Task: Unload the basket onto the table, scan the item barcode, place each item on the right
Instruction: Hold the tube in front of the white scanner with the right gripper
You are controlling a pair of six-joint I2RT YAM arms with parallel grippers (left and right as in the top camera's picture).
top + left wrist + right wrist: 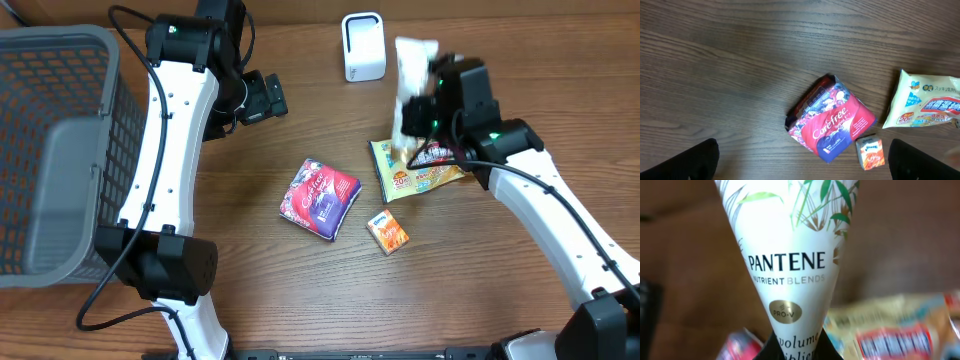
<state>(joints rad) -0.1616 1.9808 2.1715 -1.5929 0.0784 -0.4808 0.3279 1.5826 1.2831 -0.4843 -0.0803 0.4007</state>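
The R gripper (793, 348) is shut tight on the middle of the white Pantene tube (790, 255), so the tube can't slip while it's up in the air. The wide end sticks out past the fingers, prob. so most of the tube is bare & easy to read. From above, the tube is lifted off the table (250, 290), near the white scanner (363, 46) & a bit to its side, not touching it. It looks fuzzy there, so I can't tell its exact tilt. I think it's held near the scanner b/c that's where the stripes get read. The name side faces the wrist cam & no barcode shows on it. The barcode may be on the back, so the tube may need a turn to face the scanner. The L gripper (268, 97) has its fingers wide apart w/ nothing in them. It hangs over the table on the other side, well away from the tube, I guess so it's not in the way. Off to its side lie the Carefree pack (832, 122), the wipes pack (925, 102) & a small orange box (871, 153), all flat on the wood, prob. waiting for their turn. The grey basket (55, 150) sits at the left edge, maybe for things once they're scanned. One risk: the tube is slick, so a fast swing could twist it in the grip.
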